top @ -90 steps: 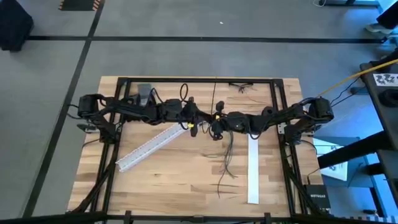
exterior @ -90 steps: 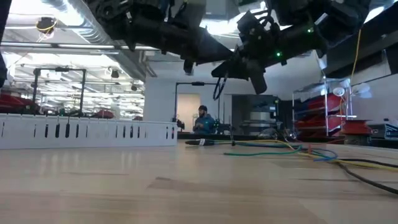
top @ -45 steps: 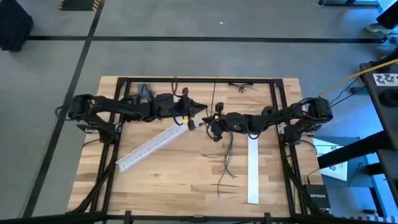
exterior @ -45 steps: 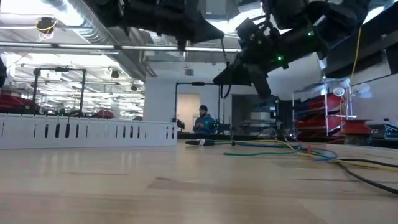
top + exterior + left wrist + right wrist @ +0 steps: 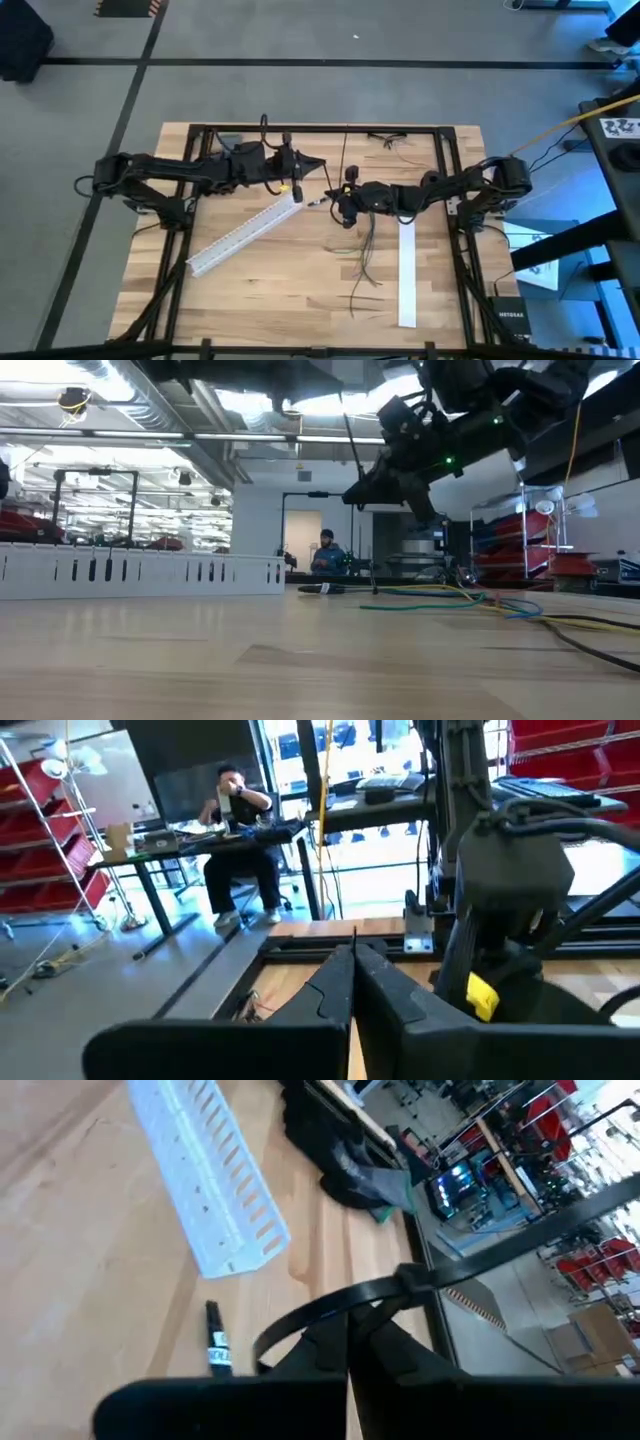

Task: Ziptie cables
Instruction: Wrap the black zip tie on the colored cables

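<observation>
The cables (image 5: 362, 262), several thin dark strands, lie loosely bunched on the wooden table, running from under my right gripper toward the near edge. My right gripper (image 5: 340, 203) hovers mid-table, shut on a black zip tie (image 5: 330, 1312) bent into a loop. The loop's inside shows only the table behind it. The tie's tail (image 5: 343, 150) runs toward the far edge. My left gripper (image 5: 322, 168) is shut, level and pointing right, just left of that tail. In the left wrist view its fingertips (image 5: 352, 960) meet with nothing plainly between them. My right gripper pinches the loop's band (image 5: 338, 1332) between its two fingers, the spot itself covered by the fingertips. The fingers come level from the table's right. The loop stands out in front of them, its head (image 5: 410, 1278) off to one side, clear of the table.
Two white strips lie on the table, one slotted and slanting at the left (image 5: 245, 235), one plain and straight at the right (image 5: 407, 272). A short dark stick with a white label (image 5: 215, 1348) lies near the slanting strip's end. Black frame rails (image 5: 300, 129) border the table. Coloured cords (image 5: 450, 600) lie far right.
My left gripper has drawn away from my right gripper toward the table's far left, risen, and tipped from pointing down to level. It stayed shut. My right gripper keeps the zip tie and has stayed near its place.
</observation>
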Robot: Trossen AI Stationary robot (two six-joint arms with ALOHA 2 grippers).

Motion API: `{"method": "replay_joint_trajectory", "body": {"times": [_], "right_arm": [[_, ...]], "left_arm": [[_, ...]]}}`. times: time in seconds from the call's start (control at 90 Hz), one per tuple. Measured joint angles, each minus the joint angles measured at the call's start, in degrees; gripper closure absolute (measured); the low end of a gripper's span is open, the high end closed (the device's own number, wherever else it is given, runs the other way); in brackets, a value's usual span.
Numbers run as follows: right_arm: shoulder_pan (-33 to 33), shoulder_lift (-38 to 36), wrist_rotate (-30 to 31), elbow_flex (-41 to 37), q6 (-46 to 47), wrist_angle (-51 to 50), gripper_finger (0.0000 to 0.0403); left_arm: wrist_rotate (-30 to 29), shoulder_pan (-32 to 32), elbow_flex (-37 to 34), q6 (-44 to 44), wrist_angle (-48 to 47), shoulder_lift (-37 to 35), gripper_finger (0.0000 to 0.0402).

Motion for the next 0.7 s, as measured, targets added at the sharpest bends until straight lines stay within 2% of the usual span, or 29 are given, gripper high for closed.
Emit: {"method": "replay_joint_trajectory", "body": {"times": [0.344, 0.456, 0.556, 0.7], "right_arm": [[-1.94, 3.54, -0.46, -0.13, 3.54, -0.36, 0.0403], [-1.86, 3.19, 2.89, -0.09, 6.18, 0.86, 0.0395], [-1.81, 1.37, 5.11, 2.13, 11.38, -2.85, 0.0367], [-1.88, -3.03, 4.12, 5.91, 16.35, -15.57, 0.0295]], "left_arm": [[-0.22, -1.24, 0.0, 0.19, -1.71, -0.4, 0.0401], [-0.54, -1.94, 0.22, 0.13, -4.47, -0.57, 0.0401], [-1.13, -1.98, 0.24, 0.22, -7.32, -0.59, 0.0401], [-3.32, -1.81, 0.22, 0.22, -10.4, -0.56, 0.0401]]}}
